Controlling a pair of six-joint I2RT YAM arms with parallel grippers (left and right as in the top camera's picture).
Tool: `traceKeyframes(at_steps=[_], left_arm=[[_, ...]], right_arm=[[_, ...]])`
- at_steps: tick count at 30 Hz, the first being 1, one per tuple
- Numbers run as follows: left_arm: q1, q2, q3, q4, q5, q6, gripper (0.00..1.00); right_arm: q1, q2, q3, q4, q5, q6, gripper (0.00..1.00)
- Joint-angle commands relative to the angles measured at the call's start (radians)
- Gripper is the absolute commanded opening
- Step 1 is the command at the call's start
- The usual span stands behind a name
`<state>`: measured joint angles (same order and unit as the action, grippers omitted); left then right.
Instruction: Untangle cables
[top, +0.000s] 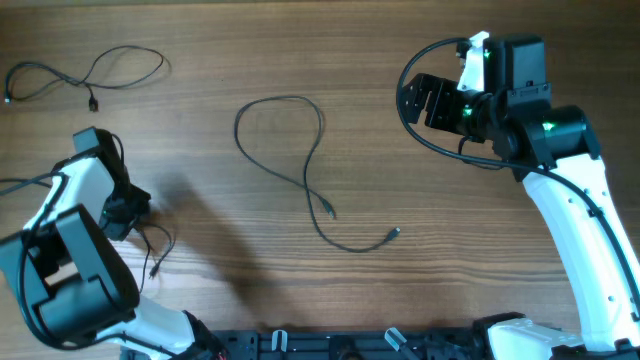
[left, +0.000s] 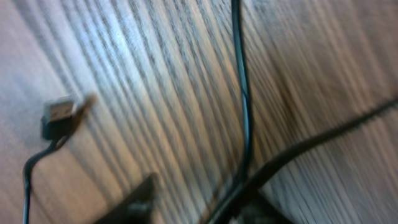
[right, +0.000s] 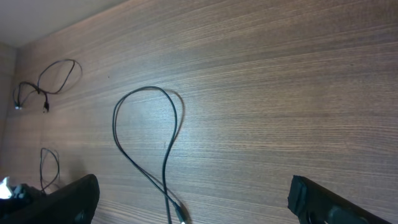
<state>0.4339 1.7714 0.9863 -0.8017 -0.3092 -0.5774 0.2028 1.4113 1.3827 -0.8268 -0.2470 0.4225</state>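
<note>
Three thin black cables are seen lying apart on the wooden table (top: 480, 260). The first cable (top: 90, 75) is looped at the far left. The second cable (top: 290, 150) is laid in a long loop at the middle, ending in a small plug (top: 392, 234). The third cable (top: 155, 250) is found just beside the left gripper (top: 128, 212). In the blurred left wrist view a strand (left: 244, 106) is seen running down between the dark fingers (left: 142, 198); whether it is clamped cannot be told. The right gripper (right: 194, 190) is held wide open, well apart from the cables.
</note>
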Motion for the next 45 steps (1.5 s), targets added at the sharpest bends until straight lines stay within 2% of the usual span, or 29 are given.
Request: traceKeyframes(at_steps=[1, 2, 3, 7, 10, 13, 15, 18, 20, 21, 24, 26, 29, 38, 39, 40, 41, 45], left_arm=[[0.016, 0.044, -0.001, 0.035, 0.013, 0.013, 0.23], [0.018, 0.047, -0.001, 0.05, 0.013, 0.013, 0.1], [0.021, 0.047, -0.001, 0.077, 0.013, 0.013, 0.04], [0.074, 0.036, 0.037, 0.139, 0.013, 0.013, 0.04], [0.16, 0.026, 0.144, 0.128, 0.014, 0.013, 0.04], [0.244, 0.024, 0.271, 0.13, 0.077, 0.013, 0.04], [0.301, 0.024, 0.348, 0.184, 0.151, 0.013, 0.04], [0.348, 0.024, 0.381, 0.307, 0.186, 0.013, 0.04], [0.349, 0.033, 0.381, 0.371, 0.188, 0.047, 0.04], [0.338, 0.048, 0.381, 0.437, 0.203, 0.146, 0.04], [0.308, 0.074, 0.381, 0.534, 0.171, 0.313, 0.04], [0.302, 0.085, 0.381, 0.576, 0.076, 0.317, 0.04], [0.31, 0.111, 0.381, 0.626, 0.06, 0.366, 0.04], [0.349, 0.287, 0.381, 0.534, 0.05, 0.381, 0.04], [0.349, 0.288, 0.381, 0.527, 0.048, 0.385, 0.18], [0.35, 0.288, 0.381, 0.523, 0.042, 0.384, 0.75], [0.35, 0.283, 0.381, 0.52, 0.035, 0.384, 1.0], [0.349, 0.243, 0.422, 0.458, 0.004, 0.383, 1.0]], right_arm=[[-0.001, 0.012, -0.002, -0.001, 0.0, -0.002, 1.0], [-0.001, 0.012, -0.002, -0.004, 0.0, -0.002, 1.0], [-0.001, 0.012, -0.002, -0.007, 0.0, -0.002, 1.0], [-0.001, 0.012, -0.002, -0.011, 0.0, -0.002, 1.0], [-0.001, 0.012, -0.002, -0.013, 0.011, -0.001, 1.0], [-0.001, 0.012, -0.002, -0.013, 0.011, -0.001, 1.0], [-0.001, 0.012, -0.002, -0.012, 0.011, -0.001, 1.0], [-0.001, 0.012, -0.002, -0.009, 0.011, 0.0, 1.0], [-0.001, 0.012, -0.002, 0.0, 0.011, 0.0, 1.0], [-0.001, 0.012, -0.002, 0.006, 0.011, 0.01, 1.0], [-0.001, 0.012, -0.002, 0.007, 0.014, 0.032, 1.0], [-0.001, 0.012, -0.002, 0.007, 0.014, 0.033, 1.0], [-0.001, 0.012, -0.002, 0.007, 0.014, 0.033, 1.0], [-0.001, 0.012, -0.002, 0.007, 0.053, 0.032, 1.0], [-0.001, 0.012, -0.002, 0.007, 0.056, 0.032, 1.0], [-0.001, 0.012, -0.002, 0.007, 0.056, 0.032, 1.0], [-0.001, 0.012, -0.002, 0.006, 0.056, 0.032, 1.0], [-0.001, 0.012, -0.002, 0.007, 0.056, 0.032, 1.0]])
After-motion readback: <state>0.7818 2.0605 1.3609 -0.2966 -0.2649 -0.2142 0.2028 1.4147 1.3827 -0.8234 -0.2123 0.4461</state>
